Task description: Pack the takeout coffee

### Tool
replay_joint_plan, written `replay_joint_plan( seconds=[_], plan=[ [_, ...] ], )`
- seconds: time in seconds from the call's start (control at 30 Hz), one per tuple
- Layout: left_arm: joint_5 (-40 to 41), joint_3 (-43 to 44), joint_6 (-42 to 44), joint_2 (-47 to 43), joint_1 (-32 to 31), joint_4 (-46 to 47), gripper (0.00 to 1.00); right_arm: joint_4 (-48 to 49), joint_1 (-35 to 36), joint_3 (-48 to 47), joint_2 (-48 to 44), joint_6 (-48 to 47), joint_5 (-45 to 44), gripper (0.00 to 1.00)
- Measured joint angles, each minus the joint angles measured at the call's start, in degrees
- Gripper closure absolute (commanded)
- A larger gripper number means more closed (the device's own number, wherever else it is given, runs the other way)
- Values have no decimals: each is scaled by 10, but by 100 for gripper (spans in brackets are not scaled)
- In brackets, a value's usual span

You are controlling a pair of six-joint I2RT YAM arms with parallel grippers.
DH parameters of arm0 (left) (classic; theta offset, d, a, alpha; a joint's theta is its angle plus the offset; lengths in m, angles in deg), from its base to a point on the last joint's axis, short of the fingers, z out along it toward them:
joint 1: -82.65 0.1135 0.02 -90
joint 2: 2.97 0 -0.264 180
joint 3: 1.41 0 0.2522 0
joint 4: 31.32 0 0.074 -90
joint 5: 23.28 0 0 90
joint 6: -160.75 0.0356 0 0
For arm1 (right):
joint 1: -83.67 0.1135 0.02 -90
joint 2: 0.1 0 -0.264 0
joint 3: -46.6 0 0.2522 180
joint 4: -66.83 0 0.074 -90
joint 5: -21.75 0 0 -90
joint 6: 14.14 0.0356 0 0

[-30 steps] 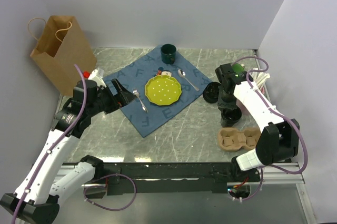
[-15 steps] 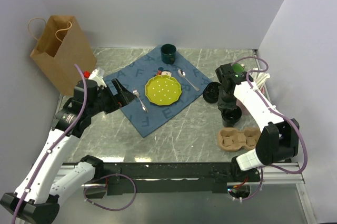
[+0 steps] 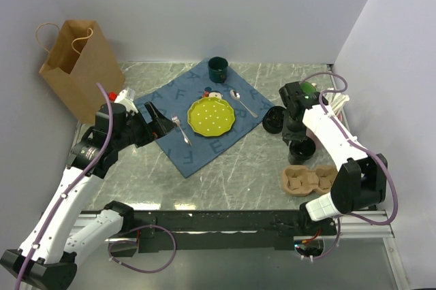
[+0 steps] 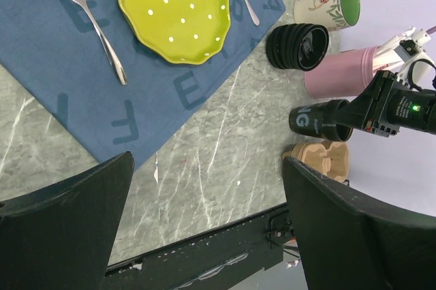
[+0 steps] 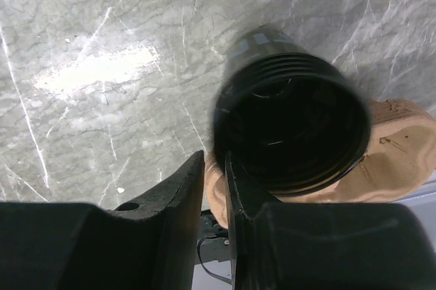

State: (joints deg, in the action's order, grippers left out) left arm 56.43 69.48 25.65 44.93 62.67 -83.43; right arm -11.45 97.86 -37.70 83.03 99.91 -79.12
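Observation:
A black takeout coffee cup (image 3: 300,148) with white lettering (image 4: 315,120) stands upright on the table, close to the far side of the brown pulp carrier (image 3: 310,180). My right gripper (image 3: 298,137) comes down on it from above. In the right wrist view its jaws (image 5: 214,157) stand narrow on the near rim of the cup (image 5: 293,133), which looks blurred, and the carrier (image 5: 402,147) lies under it. Another black cup (image 3: 274,120) stands upright to the left. My left gripper (image 3: 158,125) hovers wide open over the placemat's left corner and holds nothing (image 4: 208,160).
A blue placemat (image 3: 178,147) carries a yellow-green plate (image 3: 211,116), a fork (image 3: 181,130) and a spoon (image 3: 242,101). A dark green mug (image 3: 219,68) stands behind it. A paper bag (image 3: 75,65) stands far left. A pink tumbler (image 4: 340,75) and a floral mug (image 4: 327,3) stand by the right wall.
The cup under the right gripper has shifted very slightly to the right. The left arm has not moved.

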Motion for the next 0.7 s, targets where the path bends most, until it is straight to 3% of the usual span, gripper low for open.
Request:
replay_joint_plan(
  seconds=[0.7],
  plan=[
    [0, 0, 9, 0, -4, 0, 3, -16, -18, -17, 9, -15, -31, 74]
  ],
)
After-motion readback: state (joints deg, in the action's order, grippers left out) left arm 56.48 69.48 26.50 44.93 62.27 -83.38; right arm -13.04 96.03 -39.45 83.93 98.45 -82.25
